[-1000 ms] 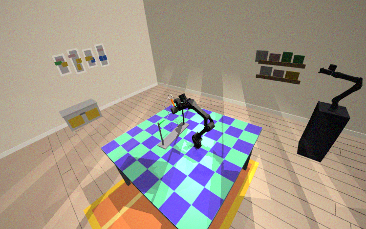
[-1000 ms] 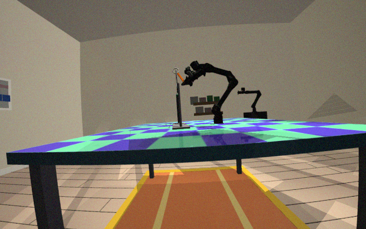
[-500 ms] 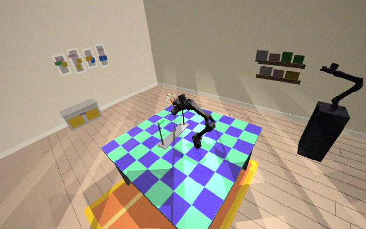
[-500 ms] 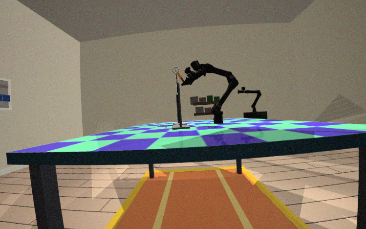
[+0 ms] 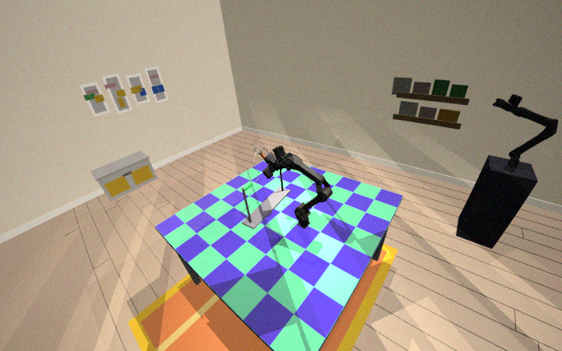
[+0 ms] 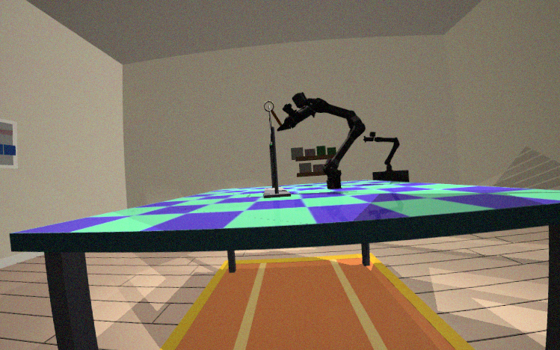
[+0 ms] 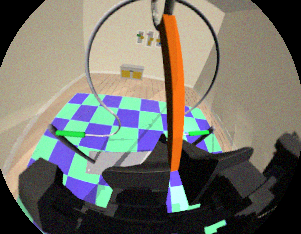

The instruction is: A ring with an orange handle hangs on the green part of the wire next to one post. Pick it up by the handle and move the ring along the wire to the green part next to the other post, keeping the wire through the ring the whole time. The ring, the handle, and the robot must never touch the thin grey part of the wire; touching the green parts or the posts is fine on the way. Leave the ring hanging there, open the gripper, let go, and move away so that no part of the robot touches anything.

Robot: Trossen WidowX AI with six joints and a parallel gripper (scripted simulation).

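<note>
My fingers pinch the lower end of the orange handle (image 7: 172, 88), which rises from them to the ring (image 6: 268, 105). I hold the ring high, above the tops of the posts (image 6: 274, 161). In the wrist view the grey wire (image 7: 94, 55) arcs wide around the handle and runs down to green ends (image 7: 73, 133) on both sides, so I judge I am mid-transfer, near the top of the arch. From the frames I cannot confirm that the wire passes through the ring. The base plate (image 5: 269, 205) lies toward the far left part of the worktop (image 5: 247, 257). Next I must follow the curve down to the far green end, keeping the ring centred on the wire.
</note>
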